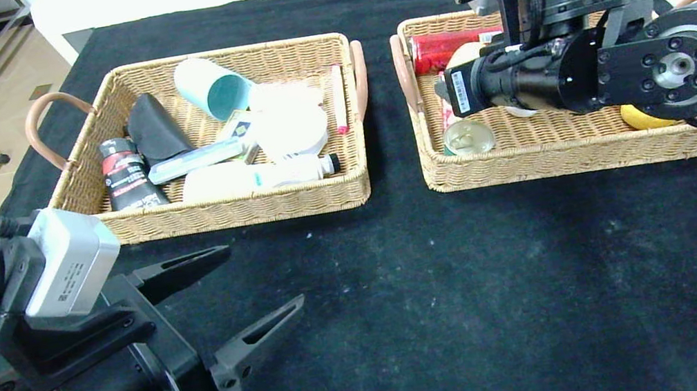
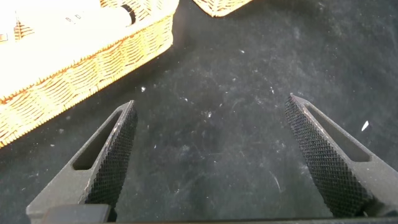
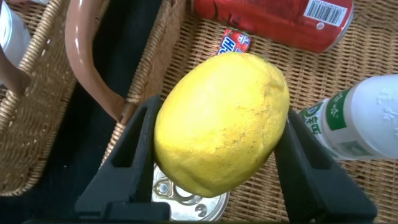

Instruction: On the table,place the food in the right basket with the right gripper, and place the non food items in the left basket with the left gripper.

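My right gripper is opening around the yellow lemon above the right basket, near that basket's left handle. Under the lemon lies the pull-tab tin, which also shows in the head view. The white milk bottle lies beside them. In the head view the right arm hides its own fingers. The left basket holds the white brush bottle, the pink-ended marker and the clear case. My left gripper hangs open and empty over the black cloth in front of that basket.
A red can and a small wrapped sweet lie in the right basket, and something yellow shows below the arm. A teal cup, a black pouch and a black-and-red tube share the left basket.
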Controlling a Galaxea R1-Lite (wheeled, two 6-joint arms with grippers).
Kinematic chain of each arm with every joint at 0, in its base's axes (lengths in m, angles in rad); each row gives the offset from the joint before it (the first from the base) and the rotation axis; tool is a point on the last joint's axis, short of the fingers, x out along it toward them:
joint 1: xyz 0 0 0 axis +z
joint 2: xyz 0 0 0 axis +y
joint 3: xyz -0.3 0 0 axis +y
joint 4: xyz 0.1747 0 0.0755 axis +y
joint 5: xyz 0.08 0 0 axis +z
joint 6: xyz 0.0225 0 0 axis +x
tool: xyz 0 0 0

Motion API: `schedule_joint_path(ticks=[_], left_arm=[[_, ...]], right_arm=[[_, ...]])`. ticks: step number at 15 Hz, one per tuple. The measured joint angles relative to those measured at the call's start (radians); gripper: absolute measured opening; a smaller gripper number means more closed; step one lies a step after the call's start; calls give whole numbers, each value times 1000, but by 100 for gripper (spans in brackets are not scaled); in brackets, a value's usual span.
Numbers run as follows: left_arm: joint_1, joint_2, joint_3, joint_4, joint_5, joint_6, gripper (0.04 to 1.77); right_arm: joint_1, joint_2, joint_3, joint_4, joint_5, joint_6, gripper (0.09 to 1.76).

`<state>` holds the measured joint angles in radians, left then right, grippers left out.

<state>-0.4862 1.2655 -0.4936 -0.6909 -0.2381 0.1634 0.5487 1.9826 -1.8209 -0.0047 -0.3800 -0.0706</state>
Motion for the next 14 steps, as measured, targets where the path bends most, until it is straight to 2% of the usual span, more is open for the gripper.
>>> schedule_joint_path(ticks=[5,11,14], left_arm=[[0,0,0,0,0,0,172],[0,0,-1,0,0,0,172],[0,0,-8,-2,3,0,172]], right_arm=[[-8,9,4,3,3,12,143],[-8,-4,19,5,3,19,158],[11,-47,76,4,3,29,162]])
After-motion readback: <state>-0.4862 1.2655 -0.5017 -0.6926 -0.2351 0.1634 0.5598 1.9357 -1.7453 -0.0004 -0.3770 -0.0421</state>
